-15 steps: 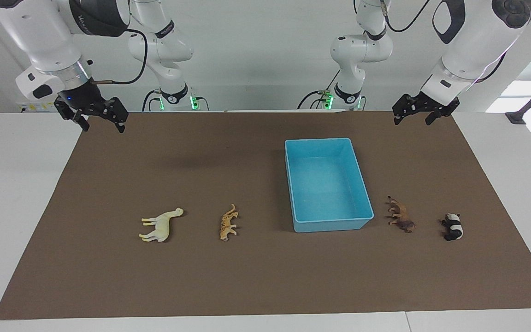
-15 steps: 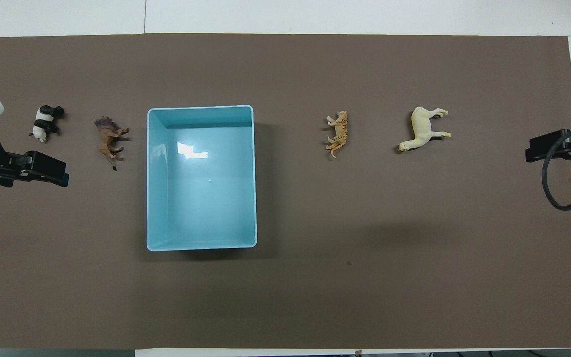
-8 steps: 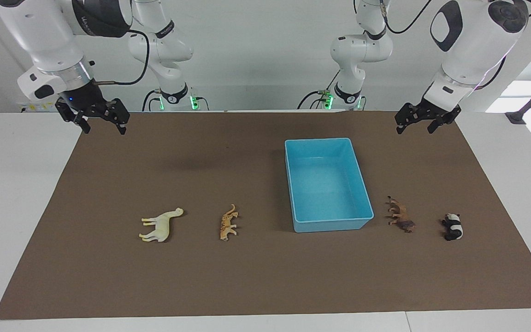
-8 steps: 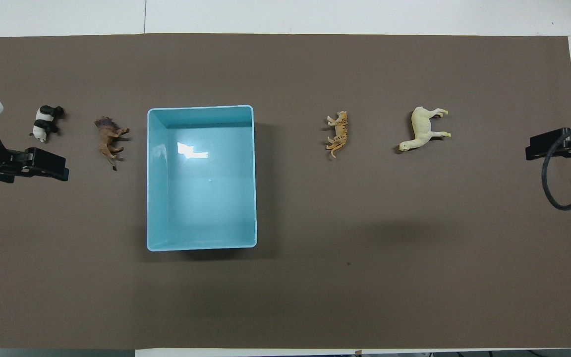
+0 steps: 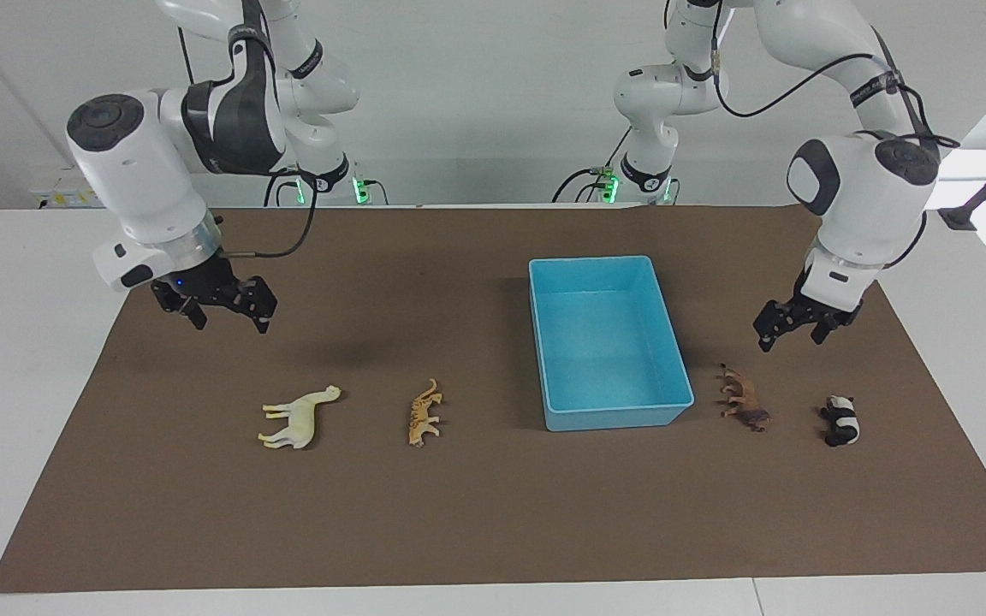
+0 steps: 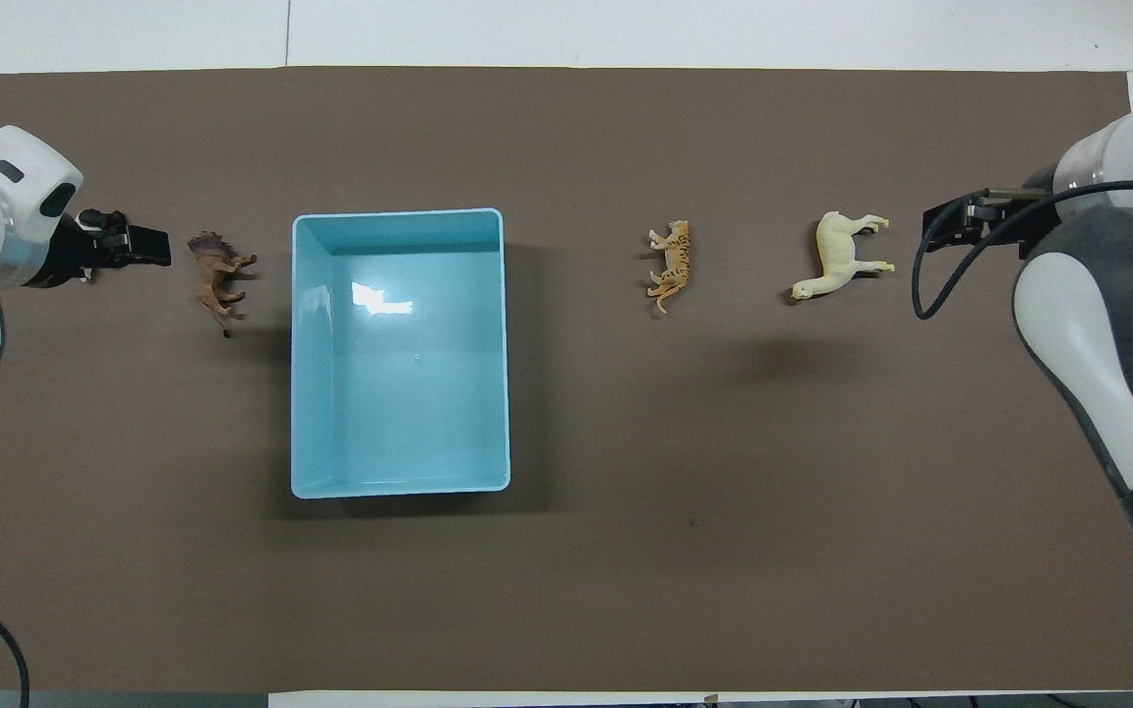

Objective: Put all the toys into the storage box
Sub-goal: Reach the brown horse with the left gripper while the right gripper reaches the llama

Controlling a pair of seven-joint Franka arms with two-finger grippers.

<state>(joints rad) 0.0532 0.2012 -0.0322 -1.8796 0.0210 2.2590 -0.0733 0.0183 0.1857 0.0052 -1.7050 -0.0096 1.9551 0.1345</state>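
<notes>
**Both arms drop toward the toys**

Since a second ago both arms have swung down and out over the mat. The left gripper [image 5: 791,329], fingers apart, now hangs above the panda [image 5: 840,420] and lion [image 5: 745,399] (the panda is mostly covered in the overhead view). The right gripper [image 5: 223,308], also spread, hangs over the mat near the horse [image 5: 298,416]. The cat [image 5: 424,412] lies between the horse and the box [image 5: 544,342]. None of the four toys has moved; the box holds nothing.
</notes>
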